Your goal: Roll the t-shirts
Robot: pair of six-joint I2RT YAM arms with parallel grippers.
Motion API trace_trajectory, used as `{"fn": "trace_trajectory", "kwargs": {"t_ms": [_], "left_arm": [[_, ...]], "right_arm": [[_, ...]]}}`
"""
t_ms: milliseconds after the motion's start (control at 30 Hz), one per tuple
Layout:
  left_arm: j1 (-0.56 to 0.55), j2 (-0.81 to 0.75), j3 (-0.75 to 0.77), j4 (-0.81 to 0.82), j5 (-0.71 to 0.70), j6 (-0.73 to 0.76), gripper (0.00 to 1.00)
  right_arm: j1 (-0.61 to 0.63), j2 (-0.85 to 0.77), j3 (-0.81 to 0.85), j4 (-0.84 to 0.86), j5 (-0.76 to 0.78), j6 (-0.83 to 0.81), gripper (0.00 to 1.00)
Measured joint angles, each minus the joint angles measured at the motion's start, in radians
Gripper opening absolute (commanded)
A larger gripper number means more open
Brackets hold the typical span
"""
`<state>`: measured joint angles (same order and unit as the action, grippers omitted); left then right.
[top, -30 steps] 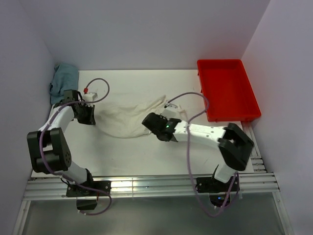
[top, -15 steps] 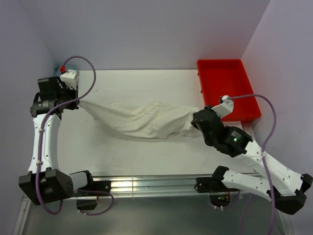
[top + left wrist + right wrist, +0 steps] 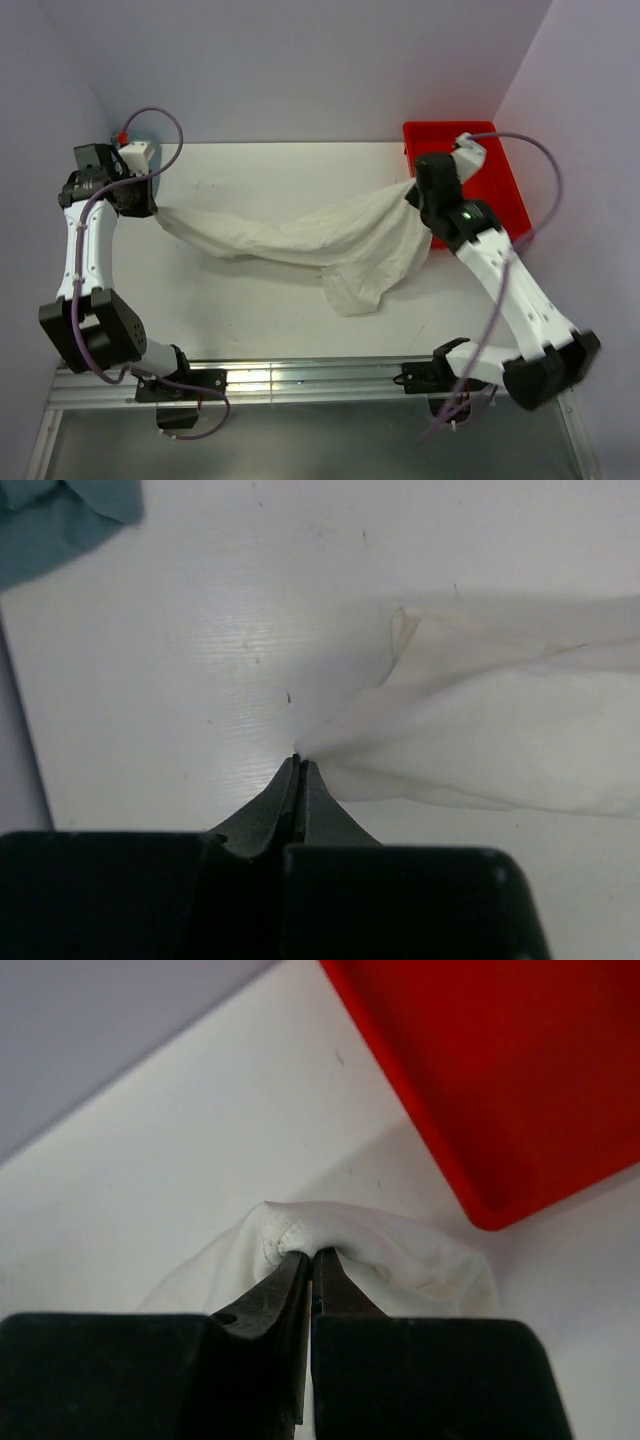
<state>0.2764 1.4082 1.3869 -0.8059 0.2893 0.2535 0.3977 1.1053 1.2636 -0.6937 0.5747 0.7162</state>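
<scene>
Both ends of the t-shirt (image 3: 330, 240) are pinched: left gripper (image 3: 298, 765) and right gripper (image 3: 310, 1253) clamp it, stretched across the table (image 3: 250, 310); flattening and rolling are not yet begun.

The white table (image 3: 260, 310) carries a red tray (image 3: 510, 195) at its far right corner, a crumpled blue-green cloth (image 3: 50, 525) at its far left corner, and between them a cream t-shirt (image 3: 330, 240) whose sagging folds rest on it.

We log 1 thin, wrinkly, matt cream-white cloth t-shirt (image 3: 300, 240), 1 smooth glossy red plastic tray (image 3: 520, 1080), 1 smooth faintly shiny white table top (image 3: 280, 170).
</scene>
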Motion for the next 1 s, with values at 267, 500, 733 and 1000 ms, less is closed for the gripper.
{"fn": "trace_trajectory", "kwargs": {"t_ms": [267,500,733,1000], "left_arm": [[0.000,0.255,-0.003,0.015,0.026,0.009,0.00],[0.000,0.375,-0.003,0.068,0.009,0.011,0.00],[0.000,0.390,-0.009,0.096,0.008,0.014,0.00],[0.000,0.390,-0.013,0.108,0.010,0.014,0.00]], "right_arm": [[-0.010,0.533,0.026,0.116,-0.203,-0.048,0.00],[-0.010,0.638,0.092,0.102,-0.228,-0.053,0.66],[-0.012,0.382,-0.071,0.114,-0.183,-0.019,0.65],[-0.017,0.140,-0.462,0.236,-0.266,0.059,0.38]]}}
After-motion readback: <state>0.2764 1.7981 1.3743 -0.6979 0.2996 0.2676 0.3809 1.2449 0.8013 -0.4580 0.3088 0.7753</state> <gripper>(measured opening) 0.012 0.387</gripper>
